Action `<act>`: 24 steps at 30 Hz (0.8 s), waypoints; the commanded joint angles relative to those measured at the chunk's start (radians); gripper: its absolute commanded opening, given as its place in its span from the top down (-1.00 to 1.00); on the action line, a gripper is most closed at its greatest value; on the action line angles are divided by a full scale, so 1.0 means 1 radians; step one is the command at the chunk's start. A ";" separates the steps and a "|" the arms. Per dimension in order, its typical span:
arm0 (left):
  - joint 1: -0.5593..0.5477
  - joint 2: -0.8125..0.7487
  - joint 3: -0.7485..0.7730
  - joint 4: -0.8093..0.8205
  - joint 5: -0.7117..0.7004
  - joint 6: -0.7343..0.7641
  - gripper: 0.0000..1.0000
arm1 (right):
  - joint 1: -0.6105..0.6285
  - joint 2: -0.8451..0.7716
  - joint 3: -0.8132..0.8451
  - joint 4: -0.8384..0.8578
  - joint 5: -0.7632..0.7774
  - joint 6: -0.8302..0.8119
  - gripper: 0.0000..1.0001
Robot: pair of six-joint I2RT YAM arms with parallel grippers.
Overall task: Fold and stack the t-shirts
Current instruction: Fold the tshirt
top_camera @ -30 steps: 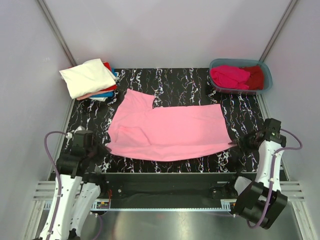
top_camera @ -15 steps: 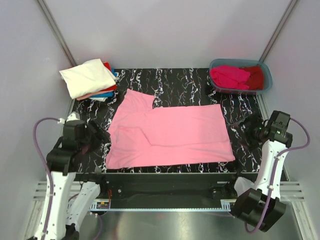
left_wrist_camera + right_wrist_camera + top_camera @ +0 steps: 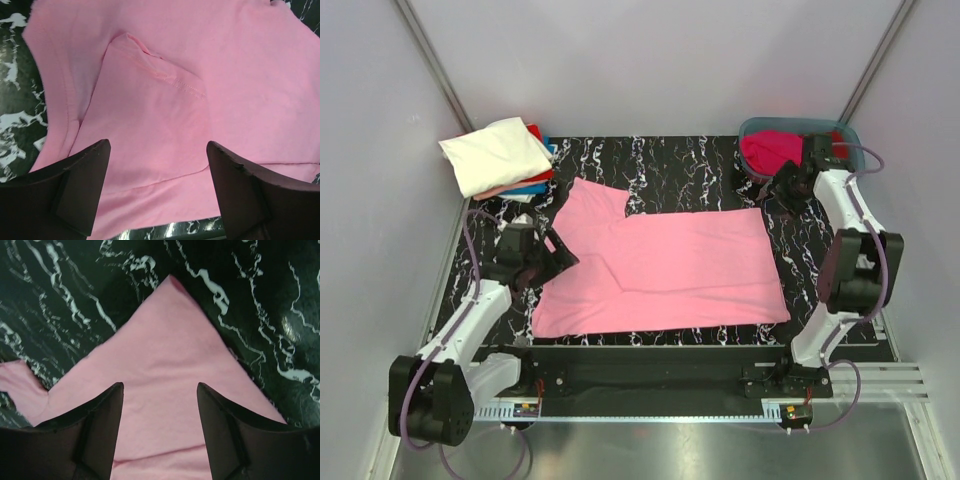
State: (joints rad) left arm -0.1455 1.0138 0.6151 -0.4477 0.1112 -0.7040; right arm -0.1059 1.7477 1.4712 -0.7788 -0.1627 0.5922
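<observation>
The light pink t-shirt (image 3: 660, 268) is laid flat on the black marbled table (image 3: 690, 165), already narrowed into a long band, with one sleeve folded in over the body at its left end. The left gripper (image 3: 156, 167) is held low over that end, jaws spread wide and nothing caught between them. The tucked sleeve and its stitched hem are framed between the fingers, which is judged to be the set-up for a pinch there. The right gripper (image 3: 160, 400) is poised above the far right corner of the same shirt, its jaws likewise parted and empty, with the corner's tip pointing away from the gap. The arms are thus placed at opposite ends, presumably so that the cloth can be lifted evenly for the next fold. A stack of folded t-shirts (image 3: 500, 158), cream-white on top, is kept at the far left corner, apart from the working area. A magenta t-shirt (image 3: 770, 152) is left unfolded in the grey-blue tub (image 3: 858, 158) at the far right.
</observation>
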 commanded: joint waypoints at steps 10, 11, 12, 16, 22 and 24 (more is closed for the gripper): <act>-0.032 0.078 -0.163 0.431 0.009 0.014 -0.66 | 0.032 0.404 0.328 -0.062 0.158 -0.025 -0.30; -0.032 0.084 -0.164 0.434 0.008 0.011 -0.65 | 0.034 0.417 0.348 -0.060 0.158 -0.025 -0.29; -0.032 0.091 -0.161 0.434 0.010 0.009 -0.65 | 0.037 0.429 0.357 -0.062 0.160 -0.026 -0.29; -0.032 0.108 -0.161 0.441 0.012 0.009 -0.65 | 0.049 0.487 0.391 -0.059 0.196 -0.022 -0.26; -0.032 0.104 -0.169 0.445 0.013 0.008 -0.65 | 0.071 0.549 0.436 -0.062 0.201 -0.020 -0.16; -0.034 0.109 -0.166 0.445 0.012 0.006 -0.65 | 0.081 0.555 0.436 -0.056 0.203 -0.017 -0.05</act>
State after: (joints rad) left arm -0.1753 1.1213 0.4492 -0.0650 0.1310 -0.7029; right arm -0.0483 2.2890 1.8652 -0.8341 0.0086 0.5797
